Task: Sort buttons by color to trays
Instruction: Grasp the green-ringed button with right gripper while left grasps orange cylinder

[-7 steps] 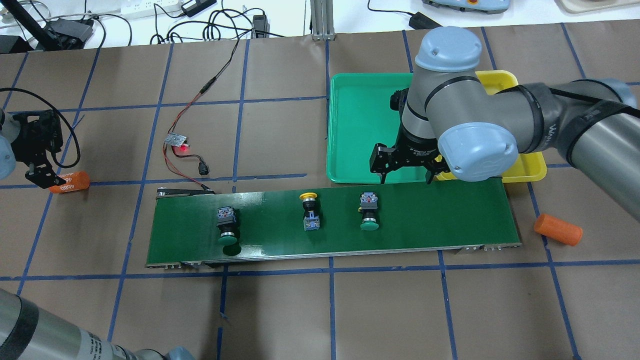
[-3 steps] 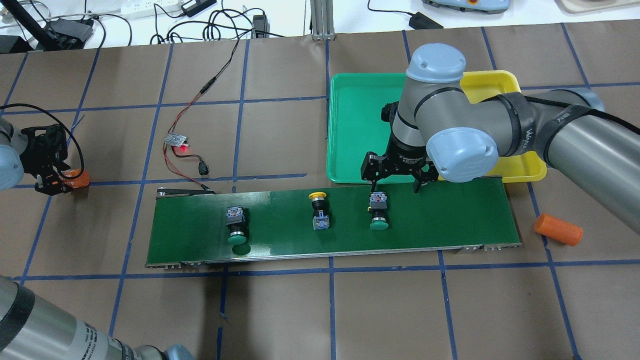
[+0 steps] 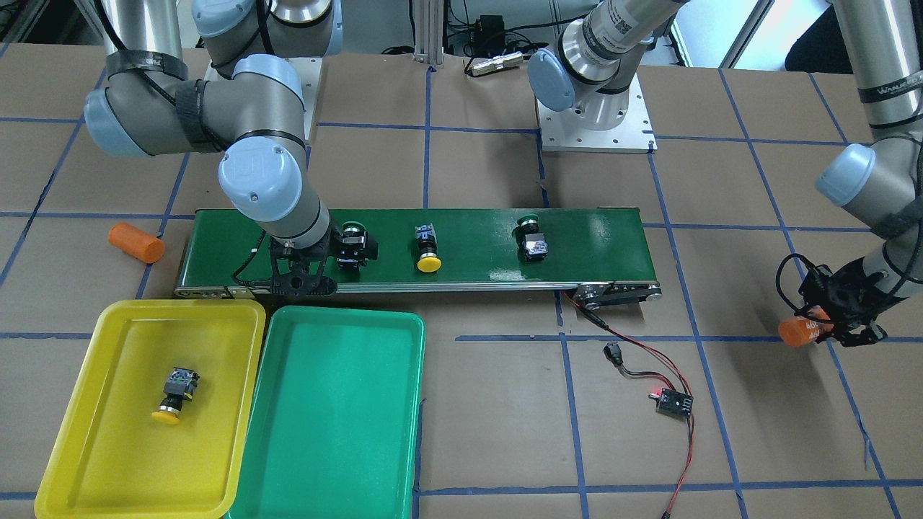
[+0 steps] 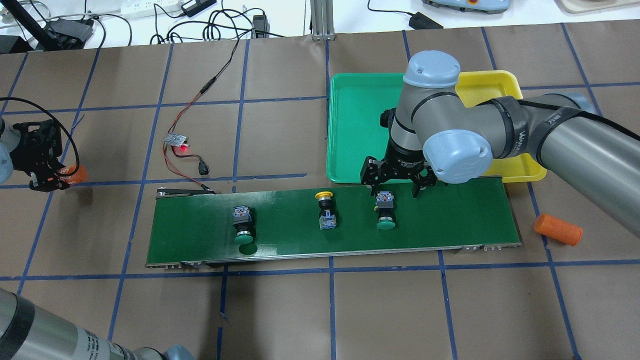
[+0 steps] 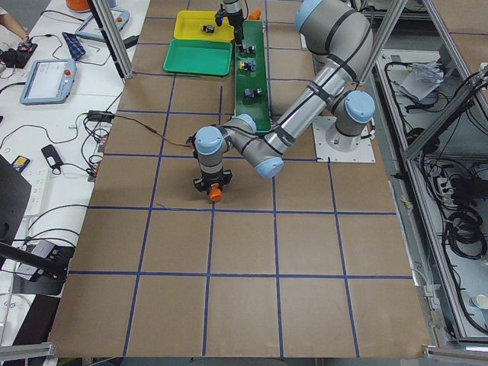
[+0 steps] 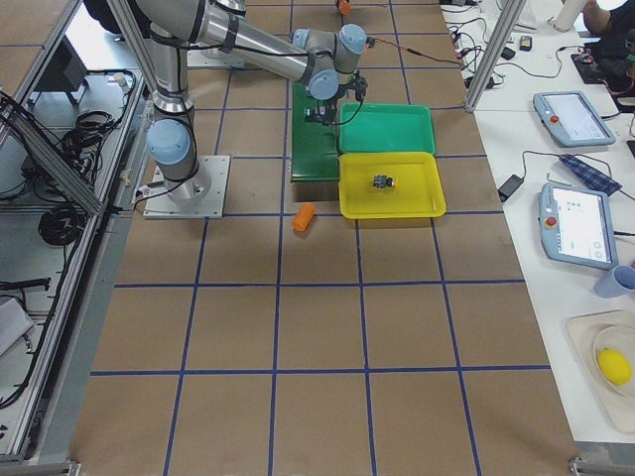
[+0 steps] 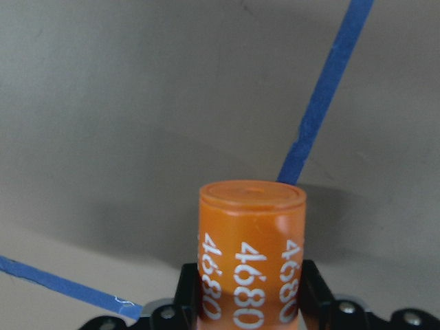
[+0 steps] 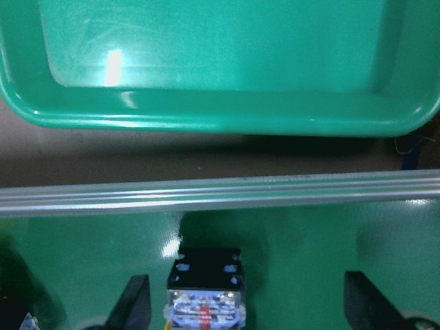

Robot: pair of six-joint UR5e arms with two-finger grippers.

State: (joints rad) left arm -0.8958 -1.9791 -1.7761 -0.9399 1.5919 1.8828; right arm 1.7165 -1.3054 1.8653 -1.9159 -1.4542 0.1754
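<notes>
- the right gripper [image 4: 393, 191] hangs low over the conveyor belt [image 4: 450, 220] with its jaws spread wide, holding nothing.
- a green-capped button [image 4: 385, 212] lies on its side on the belt, its contact-block end in the gap between the jaws; in the right wrist view it [image 8: 205, 289] is closer to one finger [image 8: 135, 302] than the other, and touches neither.
- just beyond the jaws, past the belt's metal edge rail, sits the green tray [image 8: 206, 103]; the yellow tray [image 3: 108, 447] is beside it, with one yellow-capped button [image 3: 175, 396] lying in it.
- further along the belt, away from the right jaws, lie a second yellow-capped button [image 4: 326, 209] and then a second green-capped button [image 4: 243, 225].
- the left gripper [image 4: 45, 175] is well apart from the belt, its jaws clamped on an orange cylinder [image 7: 251, 254] marked 4680, which sticks out past the fingertips just above the brown table paper [image 7: 137, 103].
- another orange cylinder [image 4: 557, 229] lies on the table off the belt's other end.
</notes>
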